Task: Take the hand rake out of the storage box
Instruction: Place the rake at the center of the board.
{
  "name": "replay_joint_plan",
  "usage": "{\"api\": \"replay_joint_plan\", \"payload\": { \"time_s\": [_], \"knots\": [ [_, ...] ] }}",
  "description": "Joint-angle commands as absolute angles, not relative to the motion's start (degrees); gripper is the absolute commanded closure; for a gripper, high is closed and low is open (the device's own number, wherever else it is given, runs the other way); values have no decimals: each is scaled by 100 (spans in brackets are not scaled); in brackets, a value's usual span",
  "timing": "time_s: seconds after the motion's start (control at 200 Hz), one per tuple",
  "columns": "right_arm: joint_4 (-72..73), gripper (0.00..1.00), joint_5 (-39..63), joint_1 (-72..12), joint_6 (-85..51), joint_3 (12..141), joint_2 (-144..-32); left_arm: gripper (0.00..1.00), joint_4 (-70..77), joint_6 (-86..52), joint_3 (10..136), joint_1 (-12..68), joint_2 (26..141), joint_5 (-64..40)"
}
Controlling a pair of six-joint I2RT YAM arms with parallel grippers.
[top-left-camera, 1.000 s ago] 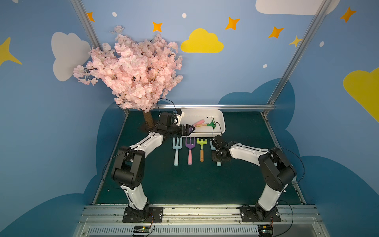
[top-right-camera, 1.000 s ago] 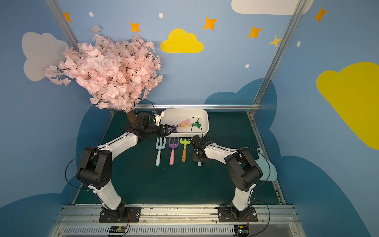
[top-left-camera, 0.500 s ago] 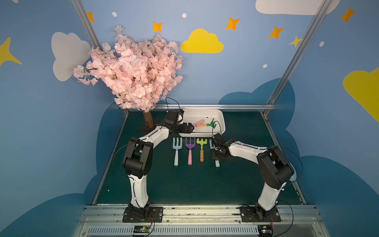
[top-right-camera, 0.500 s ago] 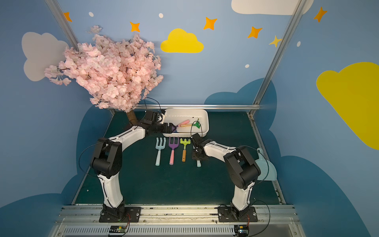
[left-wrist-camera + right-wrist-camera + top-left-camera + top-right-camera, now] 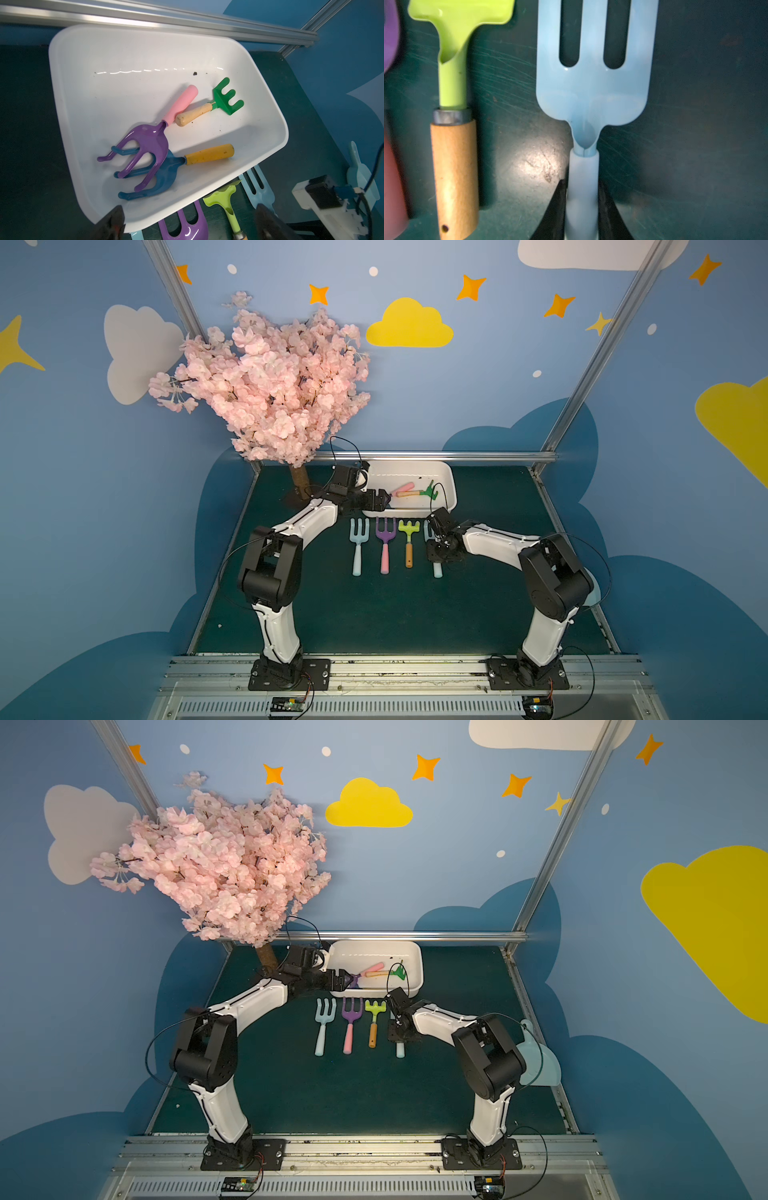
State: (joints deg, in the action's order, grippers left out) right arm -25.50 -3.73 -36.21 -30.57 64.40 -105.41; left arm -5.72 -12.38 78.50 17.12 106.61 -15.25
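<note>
Far centre of the dark green mat (image 5: pixel 374 614), close to the back rail, sits the shallow white plastic storage box (image 5: pixel 415 465). The green toothed hand rake with a pale wooden handle (image 5: pixel 209 108) lies inside it, head toward the right end. The left gripper (image 5: pixel 384 499) hovers at the box's near-left part, jaws spread wide, holding nothing.

Crowding the rake is a purple plastic fork with a pink handle (image 5: pixel 149 143), that handle lying against the rake's wooden end. The purple fork rests on top of a dark blue fork with a yellow handle (image 5: pixel 209 154). Only the left wrist view shows the blue fork properly; in both top views the left gripper covers that end of the box.

Over on the right, the right gripper (image 5: pixel 582 207) is clamped on the handle of a pale blue plastic fork (image 5: pixel 591 93) lying on the mat. One finger (image 5: pixel 558 212) presses each side. The right wrist view shows this contact; from above the gripper body hides it.

Left of that fork, in a row just near of the box, lie three more:
- a lime green rake with a wooden handle (image 5: pixel 409 540)
- a second purple fork with a pink handle (image 5: pixel 385 540)
- another pale blue fork (image 5: pixel 358 545)

All have their tines pointing far. A pink blossom tree (image 5: pixel 270 385) stands at the far left corner. A pale blue scoop (image 5: pixel 536 1060) lies at the right edge behind the right arm, plain in a top view.
</note>
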Motion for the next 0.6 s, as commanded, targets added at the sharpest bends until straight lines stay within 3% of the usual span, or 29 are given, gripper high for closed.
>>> {"api": "replay_joint_plan", "payload": {
  "time_s": [0.0,0.105,0.325,0.435,0.596],
  "knots": [
    [-2389,81,-266,-3613,-2898,6455,-10704,2,-475,-1226,7763,1676,10533,-1669],
    [-2548,73,-299,-3612,-2752,6461,-10442,2,-393,-1273,7662,1662,10453,-1699],
    [-2940,38,-59,-3613,-1127,7185,-9697,0,103,-1520,7110,1582,9805,-1736],
    [-2847,29,48,-3572,-279,7985,-9862,0,477,-1668,6664,1537,9233,-1658],
    [-1928,19,1184,-3527,1451,8831,-10641,0,554,-1680,6058,1521,8442,-1080]
  ]
}}
